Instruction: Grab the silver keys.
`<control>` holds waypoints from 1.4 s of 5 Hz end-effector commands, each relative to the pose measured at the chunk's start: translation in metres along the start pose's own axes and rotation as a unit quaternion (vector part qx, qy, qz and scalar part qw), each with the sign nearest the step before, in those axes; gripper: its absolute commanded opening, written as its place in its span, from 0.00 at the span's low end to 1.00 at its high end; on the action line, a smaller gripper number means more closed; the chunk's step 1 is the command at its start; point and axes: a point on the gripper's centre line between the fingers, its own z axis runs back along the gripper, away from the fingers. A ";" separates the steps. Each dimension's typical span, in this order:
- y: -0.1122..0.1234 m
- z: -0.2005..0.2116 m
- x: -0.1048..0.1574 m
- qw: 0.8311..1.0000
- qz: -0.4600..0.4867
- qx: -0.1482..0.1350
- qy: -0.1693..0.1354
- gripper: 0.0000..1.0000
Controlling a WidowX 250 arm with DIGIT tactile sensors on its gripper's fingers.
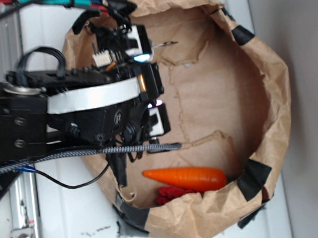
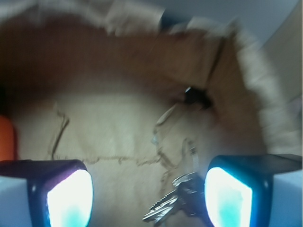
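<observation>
The silver keys (image 2: pixel 171 202) lie on the brown paper floor between my fingers, below the right fingertip (image 2: pixel 227 196); a dark key head lies beside it. In the exterior view only a thin key tip (image 1: pixel 166 43) pokes out past the gripper. My gripper (image 2: pixel 149 196) is open, well above the paper, with the keys inside its span and a wide gap to the left fingertip (image 2: pixel 68 198). In the exterior view the gripper (image 1: pixel 150 82) reaches into the left side of the paper-lined bowl and hides the rest of the bunch.
The brown paper bowl (image 1: pixel 273 86) has high crumpled walls patched with black tape. An orange carrot (image 1: pixel 186 178) and a red object (image 1: pixel 171 195) lie at its lower edge; the carrot shows at the wrist view's left edge (image 2: pixel 4 137). Cables run along the arm.
</observation>
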 end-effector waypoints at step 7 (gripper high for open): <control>0.052 -0.032 0.021 0.999 0.038 -0.001 0.030 1.00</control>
